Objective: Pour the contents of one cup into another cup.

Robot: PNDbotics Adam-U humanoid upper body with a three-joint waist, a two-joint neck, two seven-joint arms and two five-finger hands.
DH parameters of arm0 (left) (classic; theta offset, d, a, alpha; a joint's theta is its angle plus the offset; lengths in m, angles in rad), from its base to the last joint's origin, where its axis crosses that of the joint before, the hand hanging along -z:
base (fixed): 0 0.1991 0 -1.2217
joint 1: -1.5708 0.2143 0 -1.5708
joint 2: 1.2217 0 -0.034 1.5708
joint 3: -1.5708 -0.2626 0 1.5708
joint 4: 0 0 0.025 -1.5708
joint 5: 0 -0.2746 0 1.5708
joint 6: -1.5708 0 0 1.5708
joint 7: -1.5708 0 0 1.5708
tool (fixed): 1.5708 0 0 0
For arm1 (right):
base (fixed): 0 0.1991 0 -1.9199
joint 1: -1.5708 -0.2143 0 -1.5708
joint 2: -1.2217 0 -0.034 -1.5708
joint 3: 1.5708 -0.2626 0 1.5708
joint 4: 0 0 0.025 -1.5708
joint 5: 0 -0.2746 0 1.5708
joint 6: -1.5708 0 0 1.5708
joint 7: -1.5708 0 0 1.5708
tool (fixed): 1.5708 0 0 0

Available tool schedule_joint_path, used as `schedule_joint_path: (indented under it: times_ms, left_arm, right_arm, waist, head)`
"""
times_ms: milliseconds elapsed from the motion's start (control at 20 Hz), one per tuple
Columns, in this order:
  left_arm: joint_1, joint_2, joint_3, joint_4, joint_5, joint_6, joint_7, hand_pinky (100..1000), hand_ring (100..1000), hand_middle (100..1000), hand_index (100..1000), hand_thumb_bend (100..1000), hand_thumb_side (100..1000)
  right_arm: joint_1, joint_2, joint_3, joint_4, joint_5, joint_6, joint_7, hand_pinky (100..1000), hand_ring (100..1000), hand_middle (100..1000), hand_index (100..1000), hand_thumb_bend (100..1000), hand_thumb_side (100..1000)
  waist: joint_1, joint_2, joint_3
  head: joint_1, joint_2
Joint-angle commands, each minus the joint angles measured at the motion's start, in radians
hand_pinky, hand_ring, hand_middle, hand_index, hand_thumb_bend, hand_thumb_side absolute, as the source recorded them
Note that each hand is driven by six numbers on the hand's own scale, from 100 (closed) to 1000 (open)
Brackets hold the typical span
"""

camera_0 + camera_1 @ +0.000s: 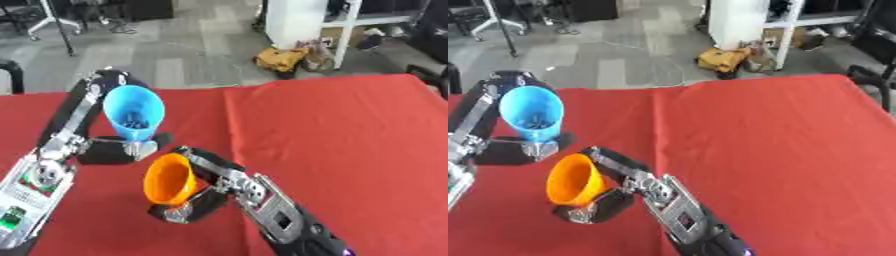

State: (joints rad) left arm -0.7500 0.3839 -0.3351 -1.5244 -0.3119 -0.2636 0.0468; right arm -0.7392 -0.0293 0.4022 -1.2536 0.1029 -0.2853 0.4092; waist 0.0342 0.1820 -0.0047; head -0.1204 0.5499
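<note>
Left eye view centres on a blue cup (pixel 134 112) held above the red worktop (pixel 350 145) toward its left side, its mouth tipped toward the camera so that a scatter of small dark bits shows lying inside near the bottom. The left hand (pixel 131 148) has its fingers curled round the base of that cup from below and behind, with the black and silver left arm (pixel 52 165) running down to the lower left corner. Just below and slightly to the right, close to the blue cup but not touching it, an orange cup (pixel 169 180) is held with its mouth turned to the left and toward the camera; what shows of its inside is bare orange. The right hand (pixel 188 205) is wrapped round the orange cup's narrow end, fingers curled under it, and the right arm (pixel 280 215) comes in from the bottom edge right of centre. Both cups hang over the left half of the cloth, with their shadows dark on the red beneath them. Beyond the far edge of the worktop lies a grey floor (pixel 192 50), where a yellow bag (pixel 280 59) sits beside a white cabinet (pixel 293 20).
</note>
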Motion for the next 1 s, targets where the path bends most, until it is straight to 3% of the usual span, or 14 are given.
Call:
schedule_joint_path:
  times_ms: [50, 400, 1000]
  left_arm:
    - [-0.026, 0.001, 0.002, 0.0, -0.072, -0.026, 0.021, 434, 341, 378, 634, 575, 100]
    - [-0.028, -0.007, -0.005, 0.016, -0.132, -0.045, 0.041, 436, 344, 381, 635, 580, 100]
    - [-0.025, -0.009, -0.005, 0.022, -0.136, -0.048, 0.039, 438, 344, 382, 637, 581, 100]
  right_arm:
    - [-0.013, 0.006, 0.001, -0.024, -0.014, -0.002, 0.005, 718, 383, 353, 456, 323, 100]
    - [-0.008, 0.009, 0.002, 0.0, -0.05, 0.014, 0.015, 719, 386, 355, 455, 327, 100]
    - [0.0, 0.014, -0.009, 0.05, -0.138, 0.059, 0.004, 712, 384, 353, 446, 366, 100]
  waist:
    - [-0.001, -0.017, 0.0]
    - [-0.001, -0.015, 0.0]
    - [-0.001, -0.015, -0.001]
  head:
    - [0.002, -0.01]
    - [0.003, -0.01]
    - [0.002, -0.011]
